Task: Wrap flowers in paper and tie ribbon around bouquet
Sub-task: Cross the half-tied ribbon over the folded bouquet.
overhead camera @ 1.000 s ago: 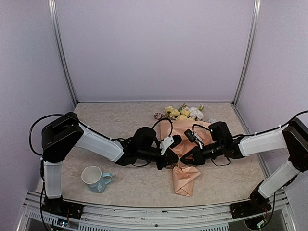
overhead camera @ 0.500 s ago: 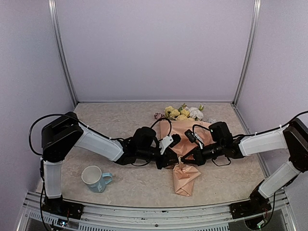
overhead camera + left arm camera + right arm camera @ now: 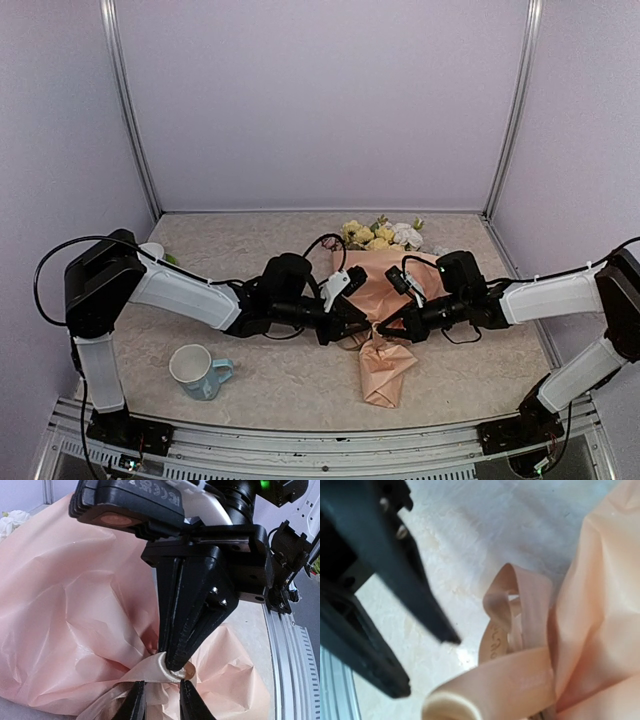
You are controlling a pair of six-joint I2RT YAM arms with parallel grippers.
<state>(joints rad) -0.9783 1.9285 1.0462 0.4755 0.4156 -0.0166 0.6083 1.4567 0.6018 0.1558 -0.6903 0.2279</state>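
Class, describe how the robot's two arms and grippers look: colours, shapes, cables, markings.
The left arm and right arm have white shells on the long links, black joints and looping black cables. The left gripper and right gripper are black with tapered fingers; the right's camera bears a CE-marked label.

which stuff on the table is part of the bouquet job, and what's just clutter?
Job:
- flowers
- peach wrapping paper
- tan ribbon

Lying about:
- pale blue mug
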